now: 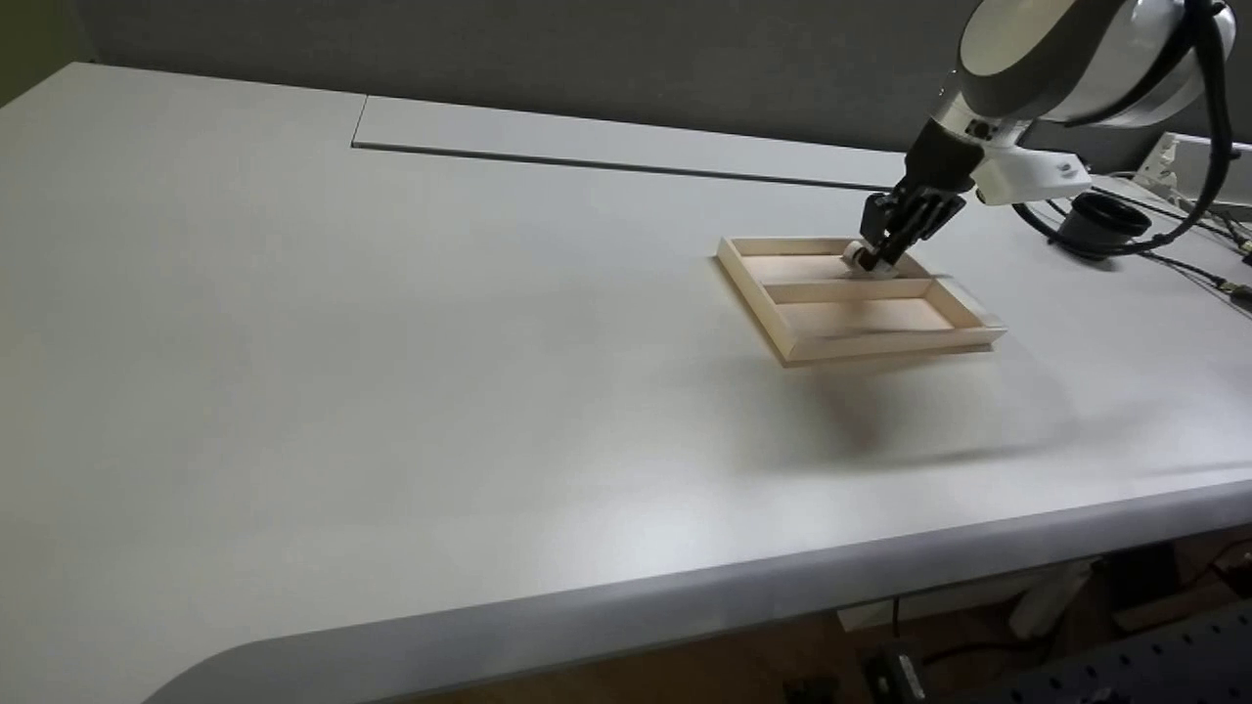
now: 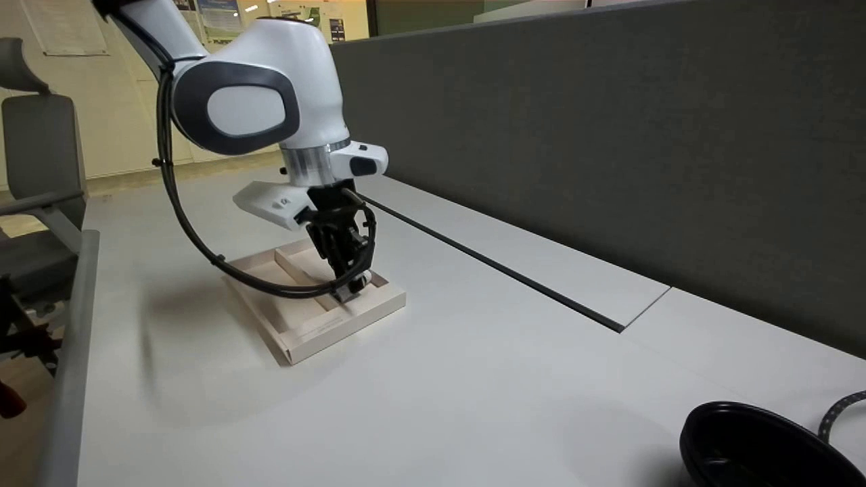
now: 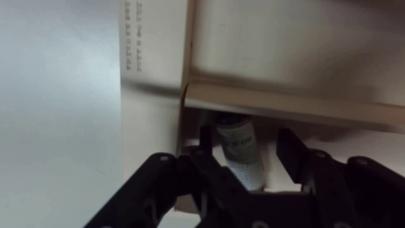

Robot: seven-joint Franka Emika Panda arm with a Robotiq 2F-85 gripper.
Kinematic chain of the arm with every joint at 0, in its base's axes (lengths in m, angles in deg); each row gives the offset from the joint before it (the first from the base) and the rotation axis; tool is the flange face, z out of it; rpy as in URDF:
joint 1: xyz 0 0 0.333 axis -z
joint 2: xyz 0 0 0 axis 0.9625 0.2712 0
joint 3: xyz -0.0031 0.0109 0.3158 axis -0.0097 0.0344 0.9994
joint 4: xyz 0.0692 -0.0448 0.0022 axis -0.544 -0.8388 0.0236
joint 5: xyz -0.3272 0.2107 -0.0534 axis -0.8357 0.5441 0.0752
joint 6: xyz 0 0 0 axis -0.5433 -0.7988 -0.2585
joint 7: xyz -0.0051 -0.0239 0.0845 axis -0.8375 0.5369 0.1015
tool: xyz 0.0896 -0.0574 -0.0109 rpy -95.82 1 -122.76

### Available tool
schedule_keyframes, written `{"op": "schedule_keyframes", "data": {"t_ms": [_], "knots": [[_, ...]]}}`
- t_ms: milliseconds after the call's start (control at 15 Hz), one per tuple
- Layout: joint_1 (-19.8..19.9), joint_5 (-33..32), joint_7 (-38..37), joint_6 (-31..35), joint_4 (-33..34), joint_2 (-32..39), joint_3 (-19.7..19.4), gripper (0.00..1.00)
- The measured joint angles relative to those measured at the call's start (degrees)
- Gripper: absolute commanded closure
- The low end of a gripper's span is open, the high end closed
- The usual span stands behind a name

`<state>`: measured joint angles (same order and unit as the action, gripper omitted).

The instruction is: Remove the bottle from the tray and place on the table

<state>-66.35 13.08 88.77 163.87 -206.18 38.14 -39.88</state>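
The dark fingers (image 3: 289, 155) of the end effector (image 3: 246, 144) are closest to the lens in the wrist view, spread apart, with the bottle (image 3: 242, 148) in the gap between them. Bare space shows between the bottle and the finger at the right of that view; whether the finger at the left touches it I cannot tell. The bottle is inside one compartment of the pale wooden tray (image 3: 161, 47), slanted, its dark cap end near the divider (image 3: 284, 103), the print on its label too blurred to read. Blurred lettering (image 3: 133, 41) also runs along the tray's broad rim, and the white surface (image 3: 63, 126) spreads out beyond. In an exterior view, the front edge of the surface (image 1: 391, 411) and its rounded corner come first; farther back the tray (image 1: 880, 344) lies on it, and the end effector (image 1: 872, 262) points down at a tilt at the far compartment, with a small whitish piece by its tips, too small to name. A thin dark slot (image 1: 606, 168) runs along the surface behind the tray, and a black bowl (image 1: 1100, 225) stands to the right, a cable (image 1: 1219, 127) looping past it. In an exterior view, the bowl (image 2: 764, 450) is in front at the lower right; farther back the arm (image 2: 318, 88) leans over the tray (image 2: 352, 326), its cable (image 2: 196, 233) hanging across it, and the end effector (image 2: 353, 287) is over the compartment nearer the grey partition (image 2: 609, 155). A chair (image 2: 44, 142) stands at the left.
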Motion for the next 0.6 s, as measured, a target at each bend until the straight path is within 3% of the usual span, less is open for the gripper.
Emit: {"op": "schedule_keyframes", "data": {"t_ms": [67, 133, 600], "knots": [[-0.5, -0.1, 0.4, 0.2, 0.3, -1.0, 0.1, 0.99], [-1.0, -0.2, 0.7, 0.6, 0.4, -2.0, 0.2, 0.94], [-0.9, 1.6, 1.3, 1.2, 0.8, -5.6, 0.8, 0.94]]}}
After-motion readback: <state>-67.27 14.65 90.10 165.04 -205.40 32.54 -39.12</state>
